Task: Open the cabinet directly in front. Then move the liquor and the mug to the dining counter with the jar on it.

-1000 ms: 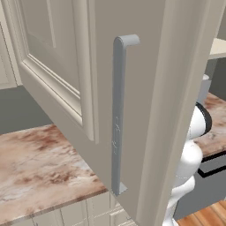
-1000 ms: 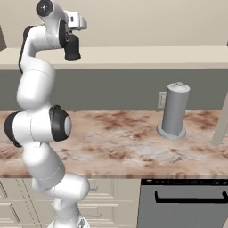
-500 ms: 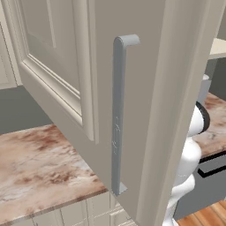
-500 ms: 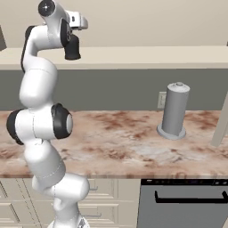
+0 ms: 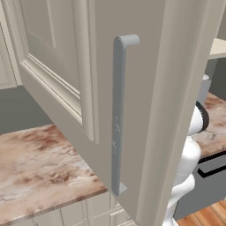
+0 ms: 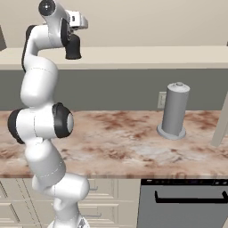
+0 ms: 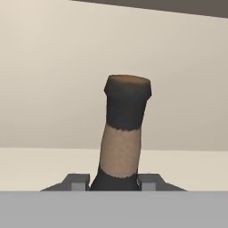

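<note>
The liquor (image 7: pixel 124 129) stands close in the hand view, its neck leaning slightly and topped by a brownish cap. My gripper (image 7: pixel 114 182) is shut on its dark lower part, with a fingertip (image 7: pixel 78 182) pressed against each side. In the right base view the arm reaches up so that the gripper (image 6: pixel 73 50) is just above the cabinet's cream shelf (image 6: pixel 147 57). The cabinet door (image 5: pixel 57 66) stands swung open, its grey bar handle (image 5: pixel 117 114) near the left base camera. The mug, the jar and the dining counter are out of view.
A tall grey domed canister (image 6: pixel 173 111) stands on the marble counter (image 6: pixel 120 147) under the cabinet, to the right of the arm. Cream drawers (image 6: pixel 104 196) and a dark appliance front (image 6: pixel 182 205) sit below. The open door blocks most of the left base view.
</note>
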